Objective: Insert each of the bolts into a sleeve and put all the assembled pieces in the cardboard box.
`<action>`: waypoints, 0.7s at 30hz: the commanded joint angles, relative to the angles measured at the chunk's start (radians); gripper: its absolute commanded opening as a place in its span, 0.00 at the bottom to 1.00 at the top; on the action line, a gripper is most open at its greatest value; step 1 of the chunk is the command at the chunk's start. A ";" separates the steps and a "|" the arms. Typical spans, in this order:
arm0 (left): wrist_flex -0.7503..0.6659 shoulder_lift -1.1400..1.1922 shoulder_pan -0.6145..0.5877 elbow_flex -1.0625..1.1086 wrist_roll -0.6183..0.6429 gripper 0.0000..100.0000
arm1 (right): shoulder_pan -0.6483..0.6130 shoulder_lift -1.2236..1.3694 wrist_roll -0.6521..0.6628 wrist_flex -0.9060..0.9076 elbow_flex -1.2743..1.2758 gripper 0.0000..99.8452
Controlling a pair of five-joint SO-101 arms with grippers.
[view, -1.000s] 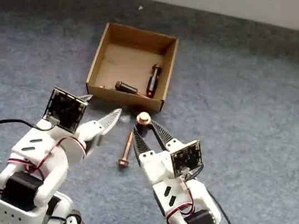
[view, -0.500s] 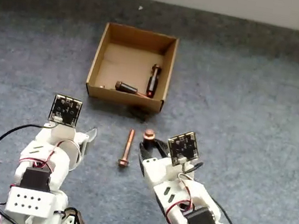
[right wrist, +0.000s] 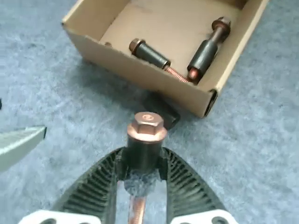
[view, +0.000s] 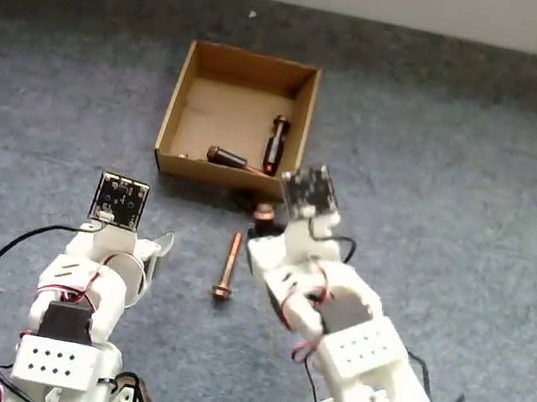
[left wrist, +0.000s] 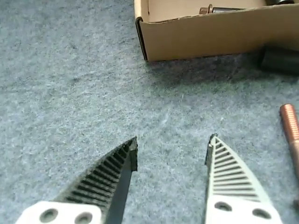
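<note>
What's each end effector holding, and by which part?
Right end effector grips a bolt by its sleeve, just under the head. Left end effector is empty.

The carpet (view: 455, 168) looks fuzzy, the cardboard box (view: 173, 111) matt and smooth, the bolt (view: 230, 261) glossy coppery metal, the sleeve (right wrist: 141, 158) matt black.

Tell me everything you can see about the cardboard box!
The cardboard box is brown, squarish and open on top, with low walls. It sits flat on grey carpet. Inside lie two copper bolts in dark sleeves: one along the near wall, one by a side wall. A loose dark sleeve lies on the carpet close outside its near wall.
</note>
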 commanded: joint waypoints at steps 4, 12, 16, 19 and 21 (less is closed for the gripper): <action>-0.021 -0.012 -0.015 -0.005 -0.008 0.25 | 0.093 0.317 -0.011 -0.114 -0.354 0.00; -0.021 -0.012 -0.015 -0.005 -0.008 0.25 | 0.097 0.621 -0.009 -0.223 -0.581 0.00; -0.020 -0.012 -0.015 -0.005 -0.008 0.25 | 0.097 0.710 -0.009 -0.298 -0.618 0.00; -0.020 -0.012 -0.015 -0.005 -0.008 0.25 | 0.097 0.745 -0.009 -0.377 -0.619 0.00; -0.020 -0.012 -0.015 -0.005 -0.008 0.25 | 0.099 0.757 -0.009 -0.437 -0.619 0.01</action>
